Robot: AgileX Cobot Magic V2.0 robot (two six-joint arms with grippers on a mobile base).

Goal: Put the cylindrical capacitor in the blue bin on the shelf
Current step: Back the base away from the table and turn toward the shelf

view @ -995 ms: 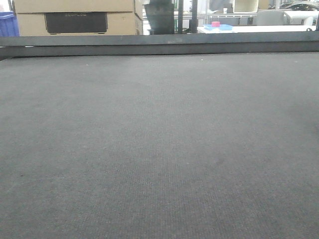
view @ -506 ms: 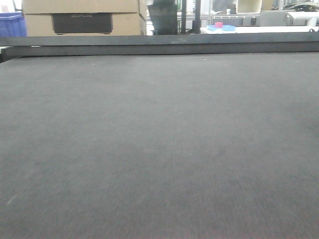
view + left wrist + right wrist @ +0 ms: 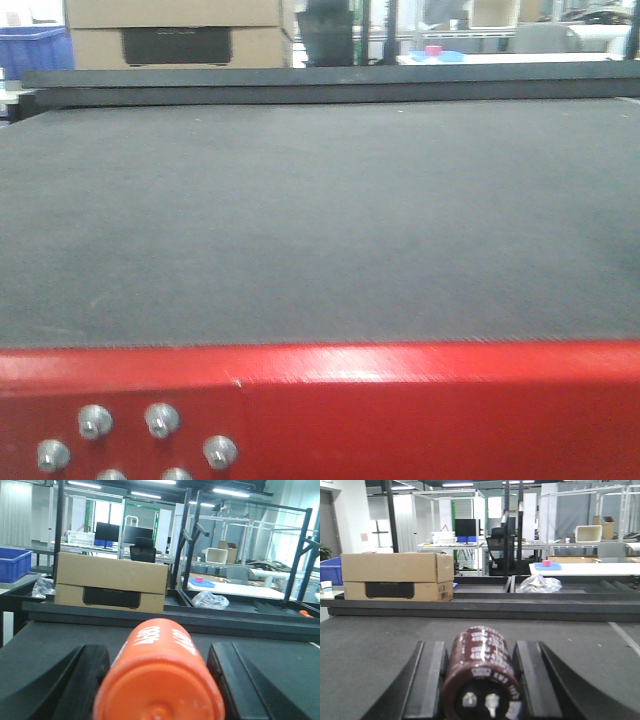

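Observation:
The cylindrical capacitor [image 3: 480,675], dark brown with silvery terminals on its near end, lies between the black fingers [image 3: 432,680] of my right gripper [image 3: 479,662], which is shut on it above a grey mat [image 3: 370,645]. My left gripper [image 3: 157,660] is shut on the larger orange cylinder [image 3: 160,685] printed "4680". The shelf with the steel rail is out of view. A blue bin [image 3: 35,50] stands far off at the back left; it also shows in the left wrist view [image 3: 12,562]. Neither gripper shows in the front view.
The grey mat [image 3: 320,220] covers a wide table with a red front edge [image 3: 420,400] carrying bolts [image 3: 160,420]. Behind its raised dark rim [image 3: 330,85] stand a cardboard box [image 3: 175,30], a clear plastic bag [image 3: 540,583] and workshop racks.
The front view has drawn back from the table: the red bolted edge has come into sight at the bottom, and the box and blue bin have slid to the right.

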